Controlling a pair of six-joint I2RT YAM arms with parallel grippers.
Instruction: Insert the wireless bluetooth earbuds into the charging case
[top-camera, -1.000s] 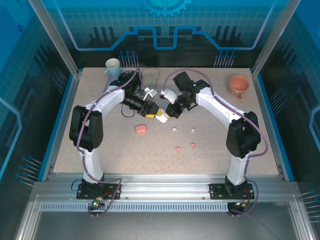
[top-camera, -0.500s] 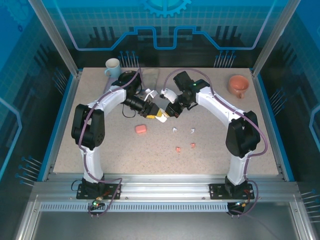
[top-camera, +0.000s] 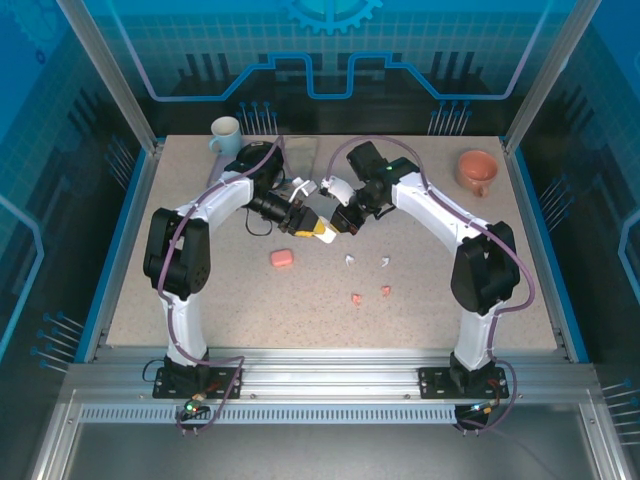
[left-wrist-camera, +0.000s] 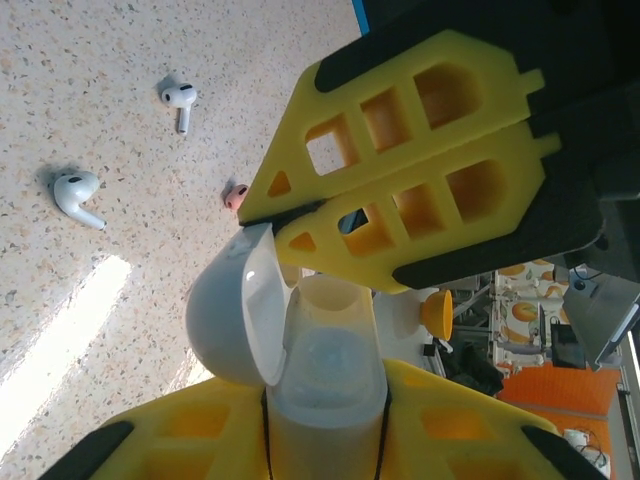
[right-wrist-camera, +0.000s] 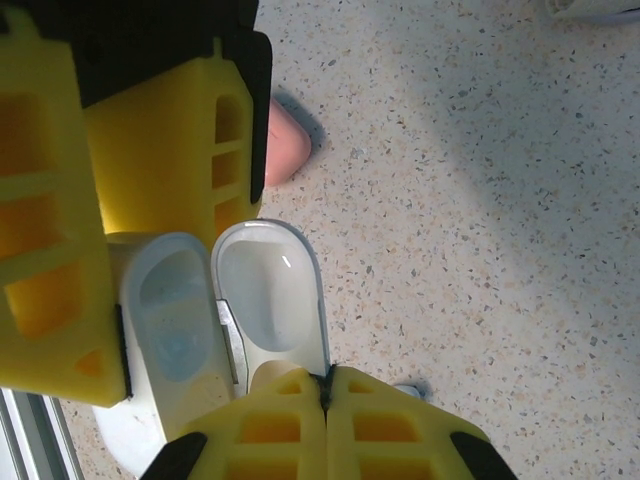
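Observation:
The white charging case (left-wrist-camera: 325, 370) is held open above the table between both grippers. My left gripper (left-wrist-camera: 325, 405) is shut on the case body, its yellow fingers on either side. The lid (right-wrist-camera: 268, 295) swings out sideways, and my right gripper (right-wrist-camera: 326, 378) is shut on the lid's rim. In the top view the left gripper (top-camera: 312, 228) and right gripper (top-camera: 338, 222) meet at mid-table. Two white earbuds (top-camera: 350, 260) (top-camera: 385, 263) and two pink earbuds (top-camera: 356, 299) (top-camera: 386, 291) lie loose on the table, nearer the arm bases. The case's wells look empty.
A shut pink case (top-camera: 282, 258) lies on the table just left of the earbuds. A pale mug (top-camera: 224, 134) stands at the back left and an orange mug (top-camera: 476, 171) at the back right. Metal frame posts border the table.
My left gripper's fingers have closed in on the case body. Both arms have barely shifted, and the right gripper has kept its hold on the lid.

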